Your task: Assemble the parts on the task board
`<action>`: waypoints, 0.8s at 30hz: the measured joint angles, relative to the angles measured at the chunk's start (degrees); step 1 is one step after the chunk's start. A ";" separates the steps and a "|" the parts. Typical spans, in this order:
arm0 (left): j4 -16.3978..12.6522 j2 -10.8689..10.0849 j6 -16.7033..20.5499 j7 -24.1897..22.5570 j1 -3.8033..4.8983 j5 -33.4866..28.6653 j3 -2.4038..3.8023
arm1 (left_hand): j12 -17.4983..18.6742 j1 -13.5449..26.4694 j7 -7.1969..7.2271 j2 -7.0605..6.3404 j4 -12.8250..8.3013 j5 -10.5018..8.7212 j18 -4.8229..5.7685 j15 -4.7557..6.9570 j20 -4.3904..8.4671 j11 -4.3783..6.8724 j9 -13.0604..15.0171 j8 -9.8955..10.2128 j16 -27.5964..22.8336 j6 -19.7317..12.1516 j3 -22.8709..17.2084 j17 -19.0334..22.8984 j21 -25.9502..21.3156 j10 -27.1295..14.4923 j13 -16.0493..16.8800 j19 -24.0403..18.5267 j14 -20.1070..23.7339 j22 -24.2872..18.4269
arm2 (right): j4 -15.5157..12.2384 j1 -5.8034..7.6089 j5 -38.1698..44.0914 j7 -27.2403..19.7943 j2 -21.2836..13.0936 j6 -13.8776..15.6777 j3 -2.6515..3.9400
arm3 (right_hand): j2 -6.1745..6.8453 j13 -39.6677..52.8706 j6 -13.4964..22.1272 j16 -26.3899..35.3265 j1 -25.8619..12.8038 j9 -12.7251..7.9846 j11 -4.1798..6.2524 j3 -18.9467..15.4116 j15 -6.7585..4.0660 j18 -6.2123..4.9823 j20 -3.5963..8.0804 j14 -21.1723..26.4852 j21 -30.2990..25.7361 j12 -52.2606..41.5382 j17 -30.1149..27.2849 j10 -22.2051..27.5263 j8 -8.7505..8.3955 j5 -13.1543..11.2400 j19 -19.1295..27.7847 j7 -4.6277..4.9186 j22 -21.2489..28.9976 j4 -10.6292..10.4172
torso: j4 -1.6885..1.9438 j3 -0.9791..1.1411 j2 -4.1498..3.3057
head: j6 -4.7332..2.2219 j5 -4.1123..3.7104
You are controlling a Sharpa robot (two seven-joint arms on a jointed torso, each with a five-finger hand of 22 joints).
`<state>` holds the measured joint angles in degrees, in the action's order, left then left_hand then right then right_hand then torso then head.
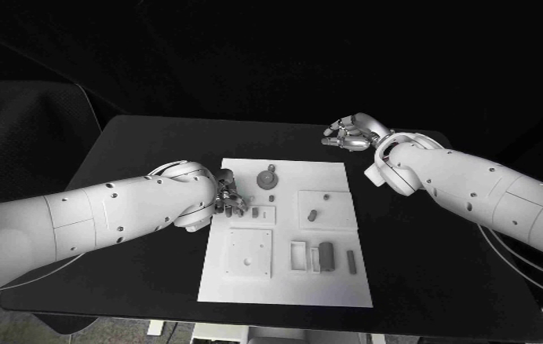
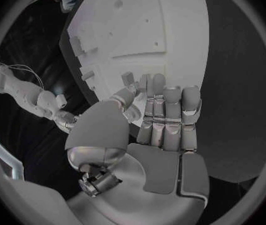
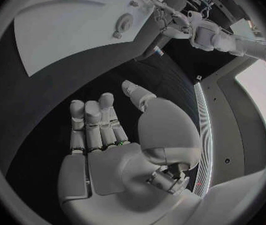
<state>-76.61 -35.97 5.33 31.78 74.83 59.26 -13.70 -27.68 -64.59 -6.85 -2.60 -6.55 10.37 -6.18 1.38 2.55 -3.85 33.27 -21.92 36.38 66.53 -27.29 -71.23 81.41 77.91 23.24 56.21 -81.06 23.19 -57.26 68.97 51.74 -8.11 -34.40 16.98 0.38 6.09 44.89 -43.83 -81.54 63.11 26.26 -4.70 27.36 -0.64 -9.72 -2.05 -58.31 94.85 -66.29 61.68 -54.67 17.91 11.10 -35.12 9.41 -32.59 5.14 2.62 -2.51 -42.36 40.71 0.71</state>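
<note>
At the left edge of the task board (image 1: 289, 281) our left hand (image 1: 230, 197) rests over the white plate, fingers nearly closed and, as far as we can judge, holding a small part. Our right hand (image 1: 348, 135) waits off the board on the black desk (image 1: 147, 136), fingers spread and empty.

The parts lie unassembled: a round disc with a tab (image 1: 268, 178) near the top, a short peg (image 1: 311, 215) on a raised square, long dark bars (image 1: 327, 255) beside open slots. For this step we would hold the small piece squarely in the left fingertips and keep it level, since small hard pieces on a smooth plate probably slide or tip under a sideways push.

The board looks like matte, rigid plastic with shallow recesses; the parts look hard and smooth-edged.
</note>
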 measured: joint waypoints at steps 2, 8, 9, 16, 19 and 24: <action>0.17 0.08 -0.03 0.02 -0.09 0.04 0.00 | 0.00 0.00 0.00 0.00 0.07 0.00 0.00 0.00 0.00 0.00 0.17 0.00 0.00 0.00 -0.05 0.00 0.00 0.00 0.00 0.00 0.00 0.00 | 0.00 -0.03 0.00 0.00 0.00 -0.01 0.00 | 0.00 0.00 0.00 0.00 0.00 0.00 0.00 0.00 0.00 0.00 0.00 0.00 0.00 0.00 -0.05 0.00 0.00 0.00 0.00 0.00 0.00 0.00 | -0.01 0.01 -0.02 | 0.03 -0.04; 0.86 0.34 -0.06 0.02 -0.18 0.15 0.05 | 0.00 0.02 0.00 -0.01 0.24 0.00 0.00 -0.05 0.00 0.01 1.11 0.01 0.00 0.00 -0.10 0.01 0.00 0.00 0.00 0.00 -0.01 -0.01 | 0.00 -0.07 0.00 0.00 -0.02 -0.02 0.00 | 0.00 0.00 0.00 0.00 0.00 0.00 0.00 0.00 0.00 0.00 0.00 0.00 0.00 0.00 -0.06 0.00 0.00 0.00 0.00 0.00 0.00 0.00 | -0.03 0.00 -0.02 | 0.10 -0.09; 0.95 0.40 -0.06 0.02 -0.19 0.18 0.07 | 0.00 0.02 0.00 -0.01 0.29 0.00 0.00 -0.15 -0.01 0.01 1.11 0.01 0.00 0.00 -0.05 0.01 0.00 0.00 0.00 0.00 -0.03 -0.01 | 0.01 -0.08 0.00 0.00 -0.02 -0.02 0.00 | 0.00 0.00 0.00 0.00 0.00 0.00 0.00 0.00 0.00 0.00 0.00 0.00 0.00 0.00 -0.06 0.00 0.00 0.00 0.00 0.00 0.00 0.00 | -0.03 0.00 -0.02 | 0.12 -0.09; 1.20 0.61 -0.02 -0.01 -0.22 0.72 0.10 | 0.00 0.26 0.00 -0.25 0.39 0.00 -0.01 -0.16 -0.21 0.11 1.03 0.01 0.00 0.00 0.06 0.01 0.00 0.10 0.01 0.20 -0.03 -0.01 | -0.01 -0.13 0.00 0.00 -0.01 -0.03 0.00 | 0.00 0.00 -0.01 0.00 0.00 0.00 0.00 0.00 0.00 0.00 0.00 0.00 0.00 0.00 -0.06 0.00 0.00 0.00 0.00 -0.01 -0.01 0.00 | -0.01 -0.02 -0.02 | 0.16 -0.16; 1.20 0.63 -0.02 -0.03 -0.23 0.91 0.10 | 0.00 0.33 0.00 -0.32 0.40 0.00 -0.01 -0.16 -0.21 0.13 1.00 0.01 0.00 0.00 0.06 0.01 0.00 0.11 0.01 0.20 -0.04 -0.01 | -0.01 -0.13 0.00 0.00 -0.01 -0.03 0.00 | 0.00 0.00 -0.01 0.00 0.00 0.00 0.00 0.00 0.00 0.00 0.00 0.00 0.00 0.00 -0.06 0.00 0.00 0.00 0.00 -0.01 0.00 0.00 | -0.01 -0.04 -0.02 | 0.16 -0.16; 1.20 0.64 -0.07 -0.04 -0.24 1.08 0.10 | 0.00 0.49 0.00 -0.48 0.46 0.00 -0.02 -0.14 -0.21 0.19 0.94 0.01 -0.01 0.00 0.12 0.02 0.00 0.18 0.01 0.20 -0.23 -0.02 | -0.01 -0.16 -0.01 0.00 -0.01 -0.04 0.00 | 0.00 -0.02 -0.01 0.00 0.00 0.00 0.00 0.00 0.00 0.00 0.00 0.00 0.00 0.00 -0.06 0.00 0.00 0.00 0.00 -0.01 0.00 0.00 | 0.00 -0.04 -0.01 | 0.24 -0.18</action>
<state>-75.41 -35.33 5.26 31.74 74.58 60.33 -13.60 -27.68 -64.10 -6.85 -3.08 -6.10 10.37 -6.19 1.24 2.34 -3.66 34.21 -21.91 36.37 66.53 -27.17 -71.22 81.41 78.09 23.25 56.41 -81.29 23.17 -57.27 68.81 51.74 -8.11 -34.41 16.94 0.38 6.09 44.87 -43.84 -81.54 63.11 26.27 -4.70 27.37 -0.64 -9.72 -2.05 -58.31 94.85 -66.29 61.62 -54.67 17.91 11.10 -35.12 9.39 -32.59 5.14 2.62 -2.55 -42.37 40.95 0.53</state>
